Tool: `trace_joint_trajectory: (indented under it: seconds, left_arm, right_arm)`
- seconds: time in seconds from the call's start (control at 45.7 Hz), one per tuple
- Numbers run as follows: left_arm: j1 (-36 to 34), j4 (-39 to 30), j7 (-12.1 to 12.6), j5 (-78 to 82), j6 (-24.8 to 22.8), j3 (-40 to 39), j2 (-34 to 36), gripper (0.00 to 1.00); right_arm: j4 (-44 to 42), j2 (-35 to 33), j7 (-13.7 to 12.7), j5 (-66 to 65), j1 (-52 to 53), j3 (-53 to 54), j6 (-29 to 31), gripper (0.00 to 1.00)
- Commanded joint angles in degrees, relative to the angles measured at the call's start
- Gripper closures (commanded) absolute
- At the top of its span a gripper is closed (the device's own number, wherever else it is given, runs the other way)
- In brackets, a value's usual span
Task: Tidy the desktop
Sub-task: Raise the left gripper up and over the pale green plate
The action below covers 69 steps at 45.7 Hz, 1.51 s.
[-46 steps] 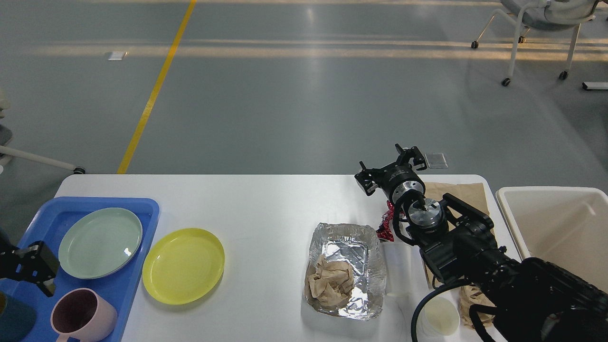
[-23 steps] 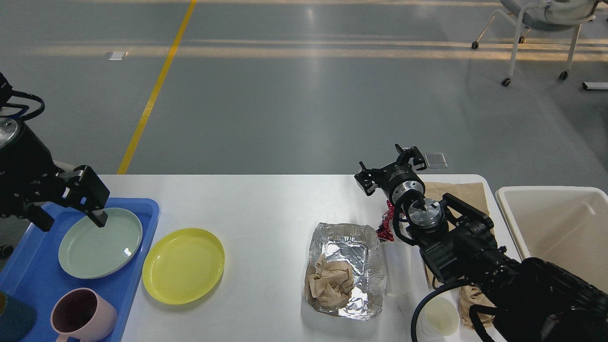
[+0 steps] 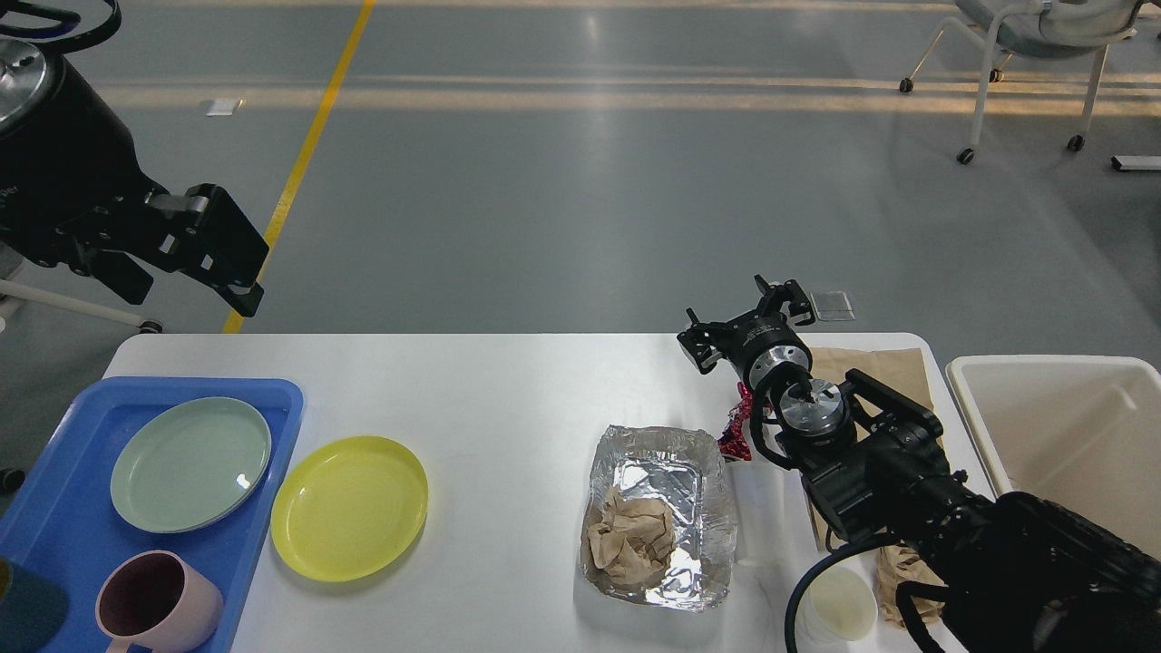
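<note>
The white desktop (image 3: 508, 390) carries a yellow plate (image 3: 349, 506) at the left and a foil tray (image 3: 698, 453) with crumpled brown paper (image 3: 630, 540) in it at the right. A red wrapper (image 3: 733, 426) lies beside the foil tray, partly behind my right arm. My right gripper (image 3: 741, 322) hangs open and empty over the table's far edge, above the wrapper. My left gripper (image 3: 186, 295) is raised high over the far left corner, open, holding nothing.
A blue tray (image 3: 63, 544) at the left holds a green plate (image 3: 190, 462) and a pink mug (image 3: 154, 603). A cream bin (image 3: 1061, 426) stands at the right. A brown paper bag (image 3: 871, 367) and a pale cup (image 3: 839, 603) lie under my right arm.
My left arm has risen from low over the blue tray to high above the table's far left corner. The right arm and the objects have not moved.
</note>
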Motion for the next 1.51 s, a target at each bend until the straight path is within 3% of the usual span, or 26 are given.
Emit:
trace_joint_trajectory:
  seconds: [0.0, 0.394, 0.788, 0.985, 1.291, 1.357, 1.488]
  left_arm:
    - [-1.41, -0.28, 0.07, 0.00, 0.01, -0.14, -0.21, 0.18]
    - [-1.14, -5.64, 0.95, 0.00, 0.01, -0.49, -1.61, 0.22]
    - [0.88, -6.52, 1.21, 0.18, 0.01, -0.58, -2.75, 0.30]
    - [3.25, -6.52, 1.48, 0.26, 4.39, -0.58, -2.75, 0.31]
    - [7.47, -6.43, 1.56, 0.79, 0.08, -0.58, -2.75, 0.31]
    - [9.40, -6.25, 1.65, 0.79, 0.69, -0.58, -3.10, 0.31]
    - [13.79, -6.17, 1.65, 0.70, 7.80, -0.67, -3.99, 0.36]
  right_arm:
    - [-0.05, 0.00, -0.06, 0.00, 0.07, -0.05, 0.00, 0.00]
    - [0.04, 0.09, 0.03, 0.00, -0.02, -0.05, 0.00, 0.00]
    - [-0.05, 0.00, 0.03, 0.00, -0.02, 0.03, 0.00, 0.00]
    - [-0.05, 0.00, 0.03, 0.00, 0.07, -0.05, 0.00, 0.00]
    - [0.04, 0.00, 0.03, 0.00, 0.07, -0.05, 0.00, 0.00]
    - [-0.05, 0.00, 0.03, 0.00, -0.02, -0.05, 0.00, 0.00]
    - [-0.05, 0.00, 0.03, 0.00, -0.02, 0.03, 0.00, 0.00]
